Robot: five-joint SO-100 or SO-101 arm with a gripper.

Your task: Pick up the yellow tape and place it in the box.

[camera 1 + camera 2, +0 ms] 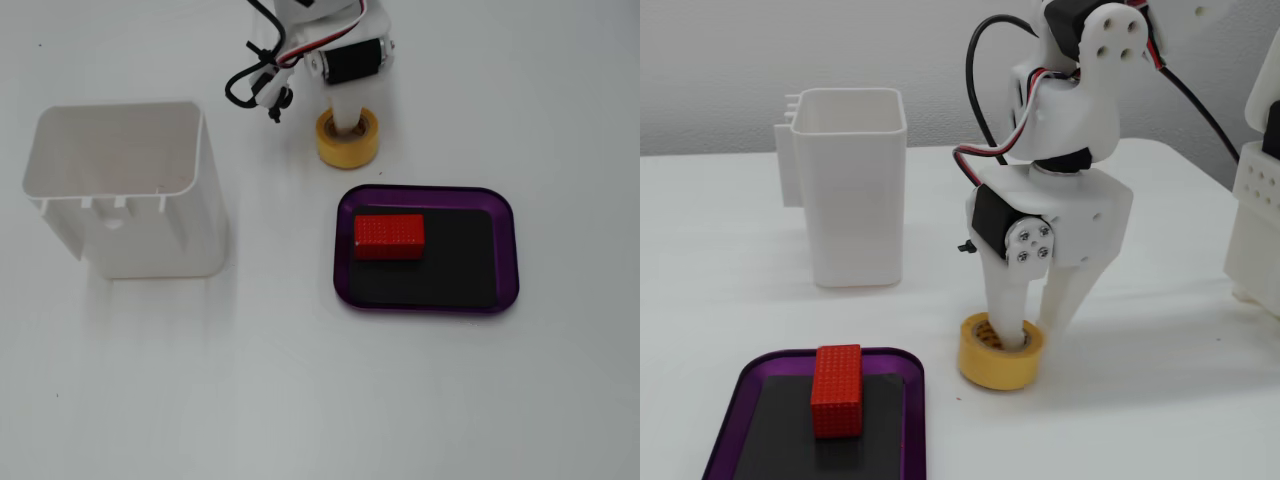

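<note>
- I see the small ring-shaped yellow tape roll point(1001, 352) flat on the white table point(300, 400), just outside the box.
- My white two-finger gripper point(1028, 337) straddles its wall, one finger inside the core; I can't tell if it's clamped.
- The shallow purple translucent box point(505, 230) holds a red block point(389, 236).

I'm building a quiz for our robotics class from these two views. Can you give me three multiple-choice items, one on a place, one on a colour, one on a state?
1. Where is the red block?
A. in the white container
B. in the box
C. on the bare table

2. What colour is the rim of the box?
A. purple
B. green
C. orange

3. How does the gripper meet the yellow tape?
A. hovering far above it
B. one finger in its core, one outside
C. holding it over the box

Answers: 1 B, the block sits on the box's black bottom. 2 A, the walls are translucent purple. 3 B, the side view shows the fingers straddling the ring's wall; the tape lies on the table.
</note>
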